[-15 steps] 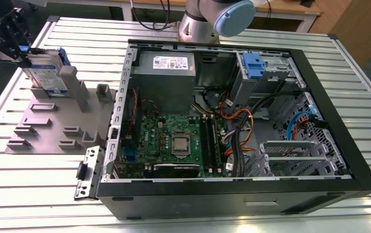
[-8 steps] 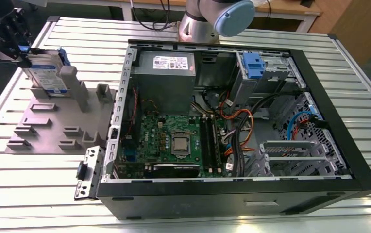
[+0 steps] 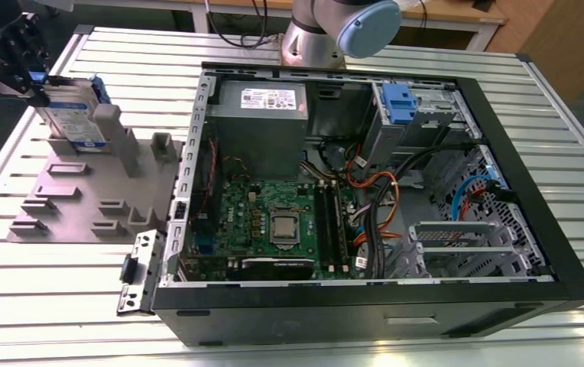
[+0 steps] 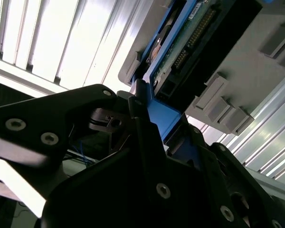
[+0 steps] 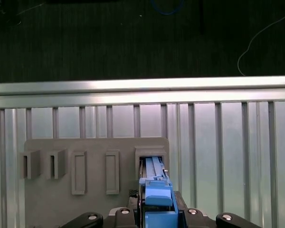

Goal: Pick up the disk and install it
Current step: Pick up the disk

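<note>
**Operator:** Report the scene, nearest item first.

**Technician:** The slatted metal table (image 3: pixel 37 306) carries an open computer case (image 3: pixel 374 313), laid on its side with the interior facing up. Inside the case, the green motherboard (image 3: pixel 271 222) lies toward the near wall. Beyond it sits the grey power supply box (image 3: pixel 261 122). A blue latch (image 3: pixel 399 103) is in the case's far corner, on the exterior view's right. The arm's base (image 3: pixel 318 42) rises just beyond the case's far wall.

**Operator:** Locate the disk.

**Technician:** The disk (image 3: pixel 73 115) is outside the case, on the exterior view's left of it. It stands upright on edge in a slot (image 5: pixel 151 159) at the far end of a grey holder plate (image 3: pixel 78 199). The plate lies flat on the table, just beside the case's side wall. The disk's white-and-blue label faces the plate's other slots.

**Operator:** State the pincer condition.

**Technician:** The pincer (image 3: pixel 33 84) is at the disk's upper edge, on the side away from the case. In the second wrist view, a black finger (image 4: pixel 138 102) lies against the blue bracket (image 4: pixel 161 121) on the disk's edge. In the first wrist view, the bracket sits between both fingers with no gap showing. The pincer is closed narrow on the disk, and the disk is seated in its slot on the plate.
</note>
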